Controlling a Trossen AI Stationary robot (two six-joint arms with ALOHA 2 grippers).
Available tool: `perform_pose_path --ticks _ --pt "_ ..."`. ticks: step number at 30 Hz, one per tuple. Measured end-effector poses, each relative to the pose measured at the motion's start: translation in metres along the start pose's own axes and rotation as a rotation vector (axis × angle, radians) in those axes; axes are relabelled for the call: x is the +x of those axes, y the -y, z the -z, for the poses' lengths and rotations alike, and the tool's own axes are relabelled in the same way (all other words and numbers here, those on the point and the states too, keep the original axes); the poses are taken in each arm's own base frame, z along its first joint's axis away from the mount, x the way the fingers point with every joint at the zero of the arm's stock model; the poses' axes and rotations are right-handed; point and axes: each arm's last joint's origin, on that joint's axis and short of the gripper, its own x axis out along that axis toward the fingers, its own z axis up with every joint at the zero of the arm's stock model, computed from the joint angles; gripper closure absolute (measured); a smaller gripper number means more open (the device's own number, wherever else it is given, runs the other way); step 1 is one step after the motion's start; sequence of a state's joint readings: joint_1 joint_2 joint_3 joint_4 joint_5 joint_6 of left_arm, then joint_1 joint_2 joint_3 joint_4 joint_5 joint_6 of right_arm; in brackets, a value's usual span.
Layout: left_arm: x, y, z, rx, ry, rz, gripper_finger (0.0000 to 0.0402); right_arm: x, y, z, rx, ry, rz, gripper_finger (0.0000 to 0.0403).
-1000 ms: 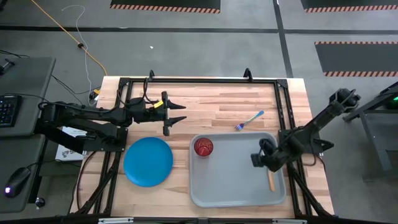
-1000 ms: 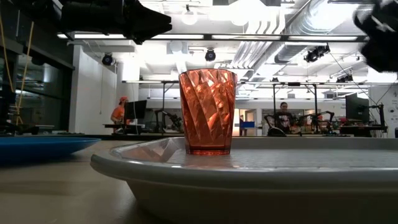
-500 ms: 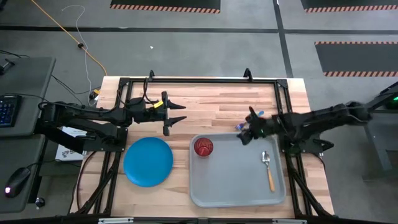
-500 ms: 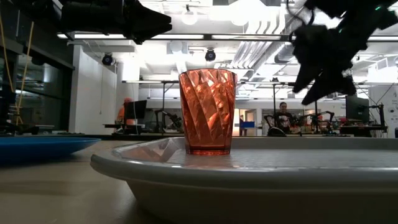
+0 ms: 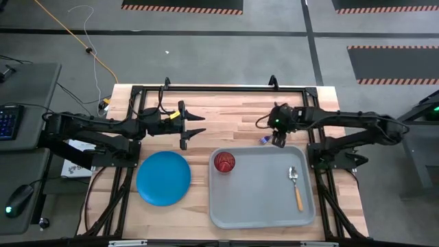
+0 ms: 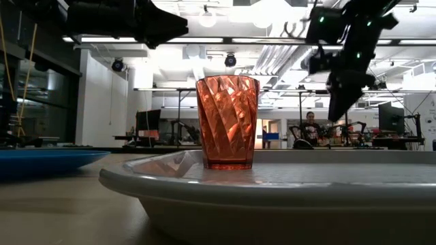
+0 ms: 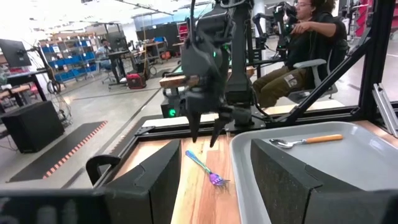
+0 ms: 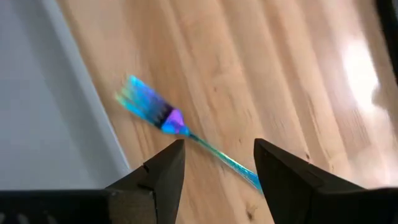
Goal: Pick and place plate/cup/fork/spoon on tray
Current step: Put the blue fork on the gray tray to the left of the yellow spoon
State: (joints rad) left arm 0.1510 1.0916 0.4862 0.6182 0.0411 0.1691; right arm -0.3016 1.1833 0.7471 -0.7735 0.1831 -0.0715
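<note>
Nearest the table's front edge, the light-grey tray [image 5: 257,199] lies on the right half of the wooden table [image 5: 233,113]; the spoon [image 5: 295,186] rests inside it near its right rim, bowl toward the far side, and the red-orange cup [image 5: 224,162] stands upright in its far-left corner. Just left of the tray, apart from it, the blue plate [image 5: 163,178] lies flat on the wood. Beyond the tray's far rim, the fork [image 7: 207,169] lies on the bare table just beside the tray, its tines pointing toward the rim, not touching it. The right gripper [image 5: 279,139] hangs directly above the fork, fingers pointing down and spread apart, holding nothing; the right wrist view shows the fork's handle passing between the two finger tips, with wood visible around it. Farther left, beyond the plate, the left gripper [image 5: 194,125] waits above the table with its fingers spread wide and empty. Behind the table, a seated person [image 7: 297,43] is visible.
</note>
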Motion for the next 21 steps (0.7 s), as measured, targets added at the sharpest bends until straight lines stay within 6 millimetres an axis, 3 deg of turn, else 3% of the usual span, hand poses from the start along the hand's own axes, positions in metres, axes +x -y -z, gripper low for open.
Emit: perform_pose_path --ticks 8,21 --pt "0.000 0.000 0.001 -0.008 -0.012 0.002 0.0218 0.043 -0.008 -0.002 -0.295 -0.209 -0.059 0.0219" --pt "0.000 0.000 0.001 -0.009 -0.014 0.002 0.0218 0.080 -0.012 -0.004 -0.460 -0.313 -0.072 0.0219"
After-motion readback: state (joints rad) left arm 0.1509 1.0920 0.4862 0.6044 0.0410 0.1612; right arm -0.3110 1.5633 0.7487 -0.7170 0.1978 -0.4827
